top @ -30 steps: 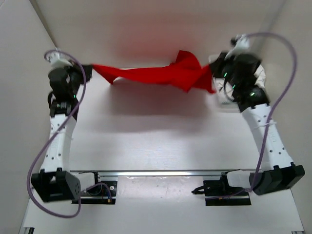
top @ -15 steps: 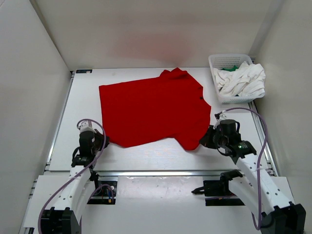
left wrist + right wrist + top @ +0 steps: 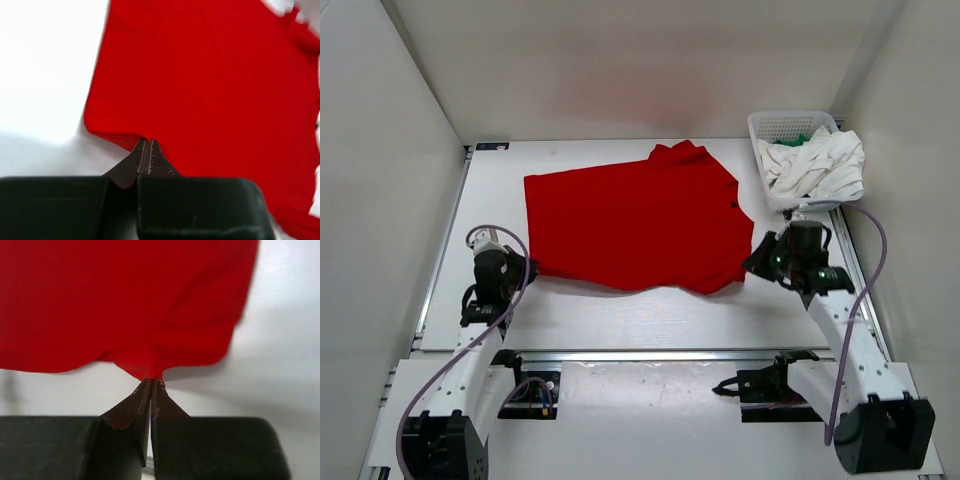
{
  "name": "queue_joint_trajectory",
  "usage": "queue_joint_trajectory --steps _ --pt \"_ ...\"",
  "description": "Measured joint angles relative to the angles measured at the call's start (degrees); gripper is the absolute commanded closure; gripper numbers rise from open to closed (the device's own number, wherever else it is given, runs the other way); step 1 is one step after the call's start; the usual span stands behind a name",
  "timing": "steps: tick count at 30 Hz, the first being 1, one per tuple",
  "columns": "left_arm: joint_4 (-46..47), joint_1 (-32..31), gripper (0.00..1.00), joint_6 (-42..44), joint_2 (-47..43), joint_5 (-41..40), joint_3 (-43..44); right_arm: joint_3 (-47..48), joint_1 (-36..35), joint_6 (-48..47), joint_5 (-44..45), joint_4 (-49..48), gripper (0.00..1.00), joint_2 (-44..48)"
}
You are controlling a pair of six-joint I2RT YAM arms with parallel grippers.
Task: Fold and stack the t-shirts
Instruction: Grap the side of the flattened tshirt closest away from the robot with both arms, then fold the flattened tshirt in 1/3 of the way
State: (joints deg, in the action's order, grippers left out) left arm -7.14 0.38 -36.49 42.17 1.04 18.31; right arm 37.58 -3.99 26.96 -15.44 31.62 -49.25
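Observation:
The red t-shirt (image 3: pixel 635 225) lies spread flat on the table, collar towards the right. My left gripper (image 3: pixel 527 268) is shut on its near left corner, seen in the left wrist view (image 3: pixel 147 141) with the red t-shirt (image 3: pixel 210 80) stretching away. My right gripper (image 3: pixel 756 262) is shut on the near right corner, also in the right wrist view (image 3: pixel 151 381), where the red t-shirt (image 3: pixel 125 300) puckers at the pinch. The white t-shirt (image 3: pixel 818 165) and a bit of the green t-shirt (image 3: pixel 800 139) lie crumpled in the basket.
A white mesh basket (image 3: pixel 772 126) stands at the back right corner of the table. White walls close in the left, right and back sides. A metal rail (image 3: pixel 650 352) runs along the near edge.
One second ago both grippers held the red shirt stretched in the air at the back. It has since come down and lies spread on the table; both grippers have moved down and towards the near edge.

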Motion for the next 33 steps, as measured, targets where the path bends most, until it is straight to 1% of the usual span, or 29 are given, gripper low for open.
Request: queue_joint_trajectory --steps 2,3,4,6,9,13,20,25,32,33 --pt "2.08 1.57 1.00 -0.96 2.27 0.42 1.27 4.02 -1.64 -0.31 0.90 -2.67 1.00 -5.60" --pt "4.22 4.20 1.00 -2.56 5.88 1.49 1.68 8.94 -3.74 -0.68 2.56 -7.58 1.00 -13.03" --pt "4.70 4.83 1.00 -3.17 6.95 2.05 1.68 9.60 -3.61 -0.76 2.58 -7.74 1.00 -14.86" --pt "6.56 6.08 1.00 -4.37 10.29 3.61 2.64 14.29 -2.56 -1.20 2.16 -8.68 1.00 -20.24" --pt "8.83 7.26 1.00 -5.53 16.02 4.15 3.98 21.64 -1.44 -1.75 1.77 -13.94 1.00 -30.73" --pt "10.84 7.48 1.00 -6.62 20.33 4.07 4.17 25.18 -1.01 -1.99 1.27 -16.15 1.00 -39.10" --pt "12.76 8.02 1.00 -7.78 26.77 3.85 7.30 32.41 -0.50 -3.04 0.44 -17.16 1.00 -47.89" --pt "15.10 7.85 1.00 -7.82 31.21 3.65 11.63 36.02 0.61 -3.28 -0.24 -17.66 0.99 -51.01" --pt "16.31 8.13 1.00 -7.76 42.01 3.96 15.30 40.46 0.81 -3.69 -0.98 -18.36 1.00 -57.92" --pt "16.04 8.24 0.98 -7.85 42.75 3.98 15.28 40.81 0.81 -3.74 -1.11 -18.36 1.00 -58.84"
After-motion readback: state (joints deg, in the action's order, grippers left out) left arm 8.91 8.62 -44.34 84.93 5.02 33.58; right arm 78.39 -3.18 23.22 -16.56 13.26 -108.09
